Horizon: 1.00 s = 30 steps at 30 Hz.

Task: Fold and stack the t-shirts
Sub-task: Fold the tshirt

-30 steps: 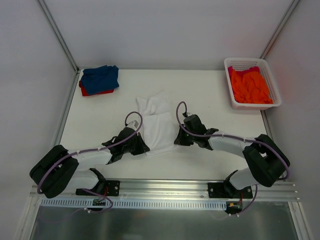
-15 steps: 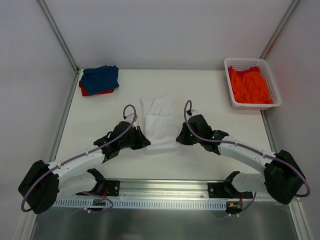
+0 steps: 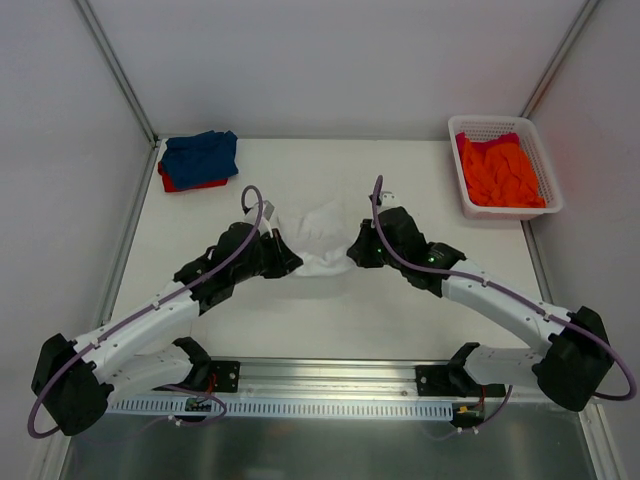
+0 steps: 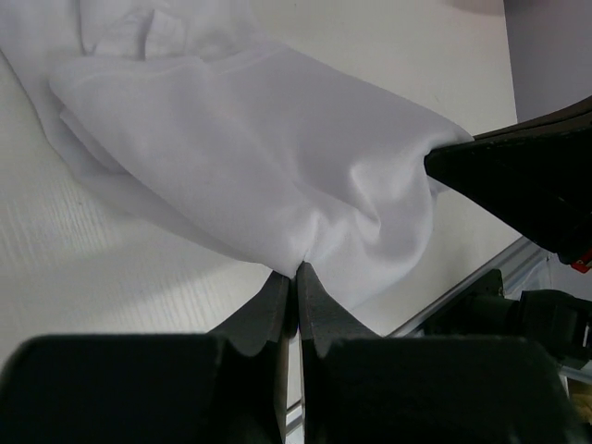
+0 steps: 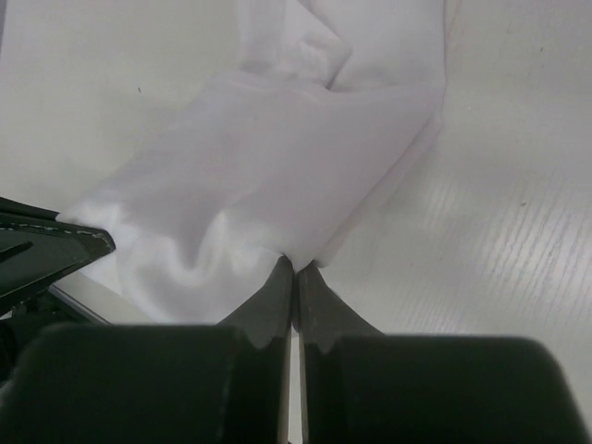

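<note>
1. At the centre of the table [image 3: 400, 300], we are holding the white t-shirt [image 3: 318, 232] between both arms. It is hanging there as a loosely spread sheet with its far part trailing towards the table.
2. We are clamping the left gripper [image 4: 296, 274] onto the near-left edge of the white t-shirt. Its two fingers are pressing flat together, and a fold of cloth is pinched at their tips.
3. We are clamping the right gripper [image 5: 294, 266] onto the near-right edge of the same garment. Its fingers are likewise pressing together on a pinch of cloth.
4. We are keeping the two grippers facing each other across the cloth, near one another but apart. Each wrist view is showing the other gripper's dark tip at the opposite corner of the cloth.
5. We are holding the pinched edge raised off the table.
6. We are seeing the blue t-shirt [image 3: 203, 153] lying on the red t-shirt [image 3: 185, 185] at the far left corner, well apart from the white one.
7. We are seeing the orange t-shirt [image 3: 500, 175] heaped inside the basket [image 3: 470, 125] at the far right corner.
</note>
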### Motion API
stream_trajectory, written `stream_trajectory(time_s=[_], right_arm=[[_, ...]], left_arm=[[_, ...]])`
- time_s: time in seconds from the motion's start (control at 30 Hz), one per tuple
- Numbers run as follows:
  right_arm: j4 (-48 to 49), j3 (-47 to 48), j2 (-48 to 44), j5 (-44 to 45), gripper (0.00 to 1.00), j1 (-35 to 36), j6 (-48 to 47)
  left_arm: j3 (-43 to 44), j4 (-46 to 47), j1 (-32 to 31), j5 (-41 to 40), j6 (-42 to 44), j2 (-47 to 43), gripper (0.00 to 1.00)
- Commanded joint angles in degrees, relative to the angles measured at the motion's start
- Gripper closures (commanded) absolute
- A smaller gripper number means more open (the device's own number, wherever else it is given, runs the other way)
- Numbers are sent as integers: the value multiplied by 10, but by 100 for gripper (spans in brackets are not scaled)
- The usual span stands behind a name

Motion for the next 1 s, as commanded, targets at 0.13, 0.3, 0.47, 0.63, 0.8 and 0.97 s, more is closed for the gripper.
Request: stream_trajectory(time_s=[0.13,0.3,0.47,0.63,0.8,0.97], right_arm=[[-23,83,22,41,100,3,-53],[-26,125,52,46,100,-4,-67],[-23,157,94,51,100,-14,-75],[-15,189,134,46,100,-24,-79],[-8,216,179,34,100,-42,-81],[1,238,208,27,100,-57,-83]], left_arm=[[57,-15,-3,-40,47,18,100],[65,-17,18,-53,52,24,100],[62,-17,44,-56,53,28,100],[68,-16,73,-57,63,45,100],[85,-12,94,-53,79,71,100],[103,6,111,-46,89,112,100]])
